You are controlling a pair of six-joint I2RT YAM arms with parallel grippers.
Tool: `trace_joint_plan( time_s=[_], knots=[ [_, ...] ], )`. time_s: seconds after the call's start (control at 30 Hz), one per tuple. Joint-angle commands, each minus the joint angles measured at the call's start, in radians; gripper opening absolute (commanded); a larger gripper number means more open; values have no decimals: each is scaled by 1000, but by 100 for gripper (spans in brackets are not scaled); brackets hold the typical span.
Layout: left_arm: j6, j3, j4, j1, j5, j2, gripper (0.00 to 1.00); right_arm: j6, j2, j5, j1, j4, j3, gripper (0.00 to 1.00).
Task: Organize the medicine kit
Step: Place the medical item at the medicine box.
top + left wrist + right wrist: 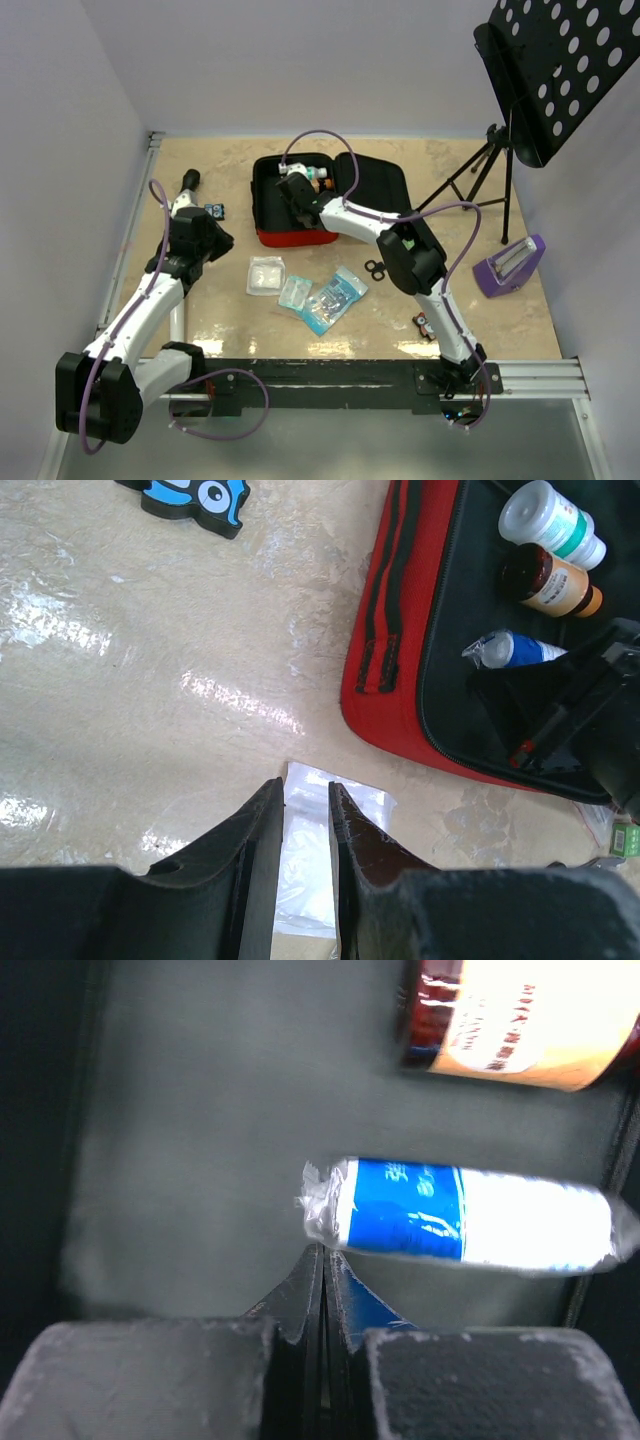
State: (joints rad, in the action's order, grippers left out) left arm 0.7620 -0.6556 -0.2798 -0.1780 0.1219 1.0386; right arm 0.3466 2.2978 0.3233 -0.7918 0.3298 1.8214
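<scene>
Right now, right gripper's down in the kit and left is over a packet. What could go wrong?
1. Right gripper is shut on nothing, tips at the tube's crimped end; pulling away could drag or roll the tube.
2. Brown bottle and white bottle lie loose beside it in the kit; a sweep may knock them.
3. Left gripper hovers slightly open over a flat clear packet on the glossy table; a pinch may slip.

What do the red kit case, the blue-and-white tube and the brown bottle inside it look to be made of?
The medicine kit: soft matte red fabric, judging by its stitched woven strap and zipper edge. The blue-and-white tube: glossy plastic film or laminate; its end is crinkled and translucent. The brown bottle: shiny dark glass or plastic, undecidable, with a paper-like label.
</scene>
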Motion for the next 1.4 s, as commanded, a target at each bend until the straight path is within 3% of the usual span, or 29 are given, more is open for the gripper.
trace_joint_plan(
  time_s=[0.0, 0.27, 0.57, 0.63, 0.8, 0.97, 1.2, 1.37],
  knots=[
    [-24, 4, 17, 0, -18, 3, 29, -11, -29, 11, -1, 28, -31, 0],
    [-23, 4, 27, 0, -33, 12, 29, 11, -18, 37, 34, -18, -24, 0],
    [-23, -2, 22, 0, -22, 18, 29, -6, 37, 7, 63, 28, 211, 0],
    [-24, -4, 19, 0, -19, 15, 29, -6, -6, -1, 63, -7, 181, 0],
    [-24, -4, 19, 0, -22, 14, 29, -3, -115, 9, 62, -34, 78, 12],
    [-21, 1, 31, 0, -28, 17, 29, -26, -182, -59, 51, -43, -56, 0],
    [-20, 5, 30, 0, -33, 12, 29, -52, -106, -70, 37, 8, -73, 0],
    [-20, 4, 31, 0, -30, 15, 29, -25, -46, 28, 52, 8, -33, 0]
  ],
)
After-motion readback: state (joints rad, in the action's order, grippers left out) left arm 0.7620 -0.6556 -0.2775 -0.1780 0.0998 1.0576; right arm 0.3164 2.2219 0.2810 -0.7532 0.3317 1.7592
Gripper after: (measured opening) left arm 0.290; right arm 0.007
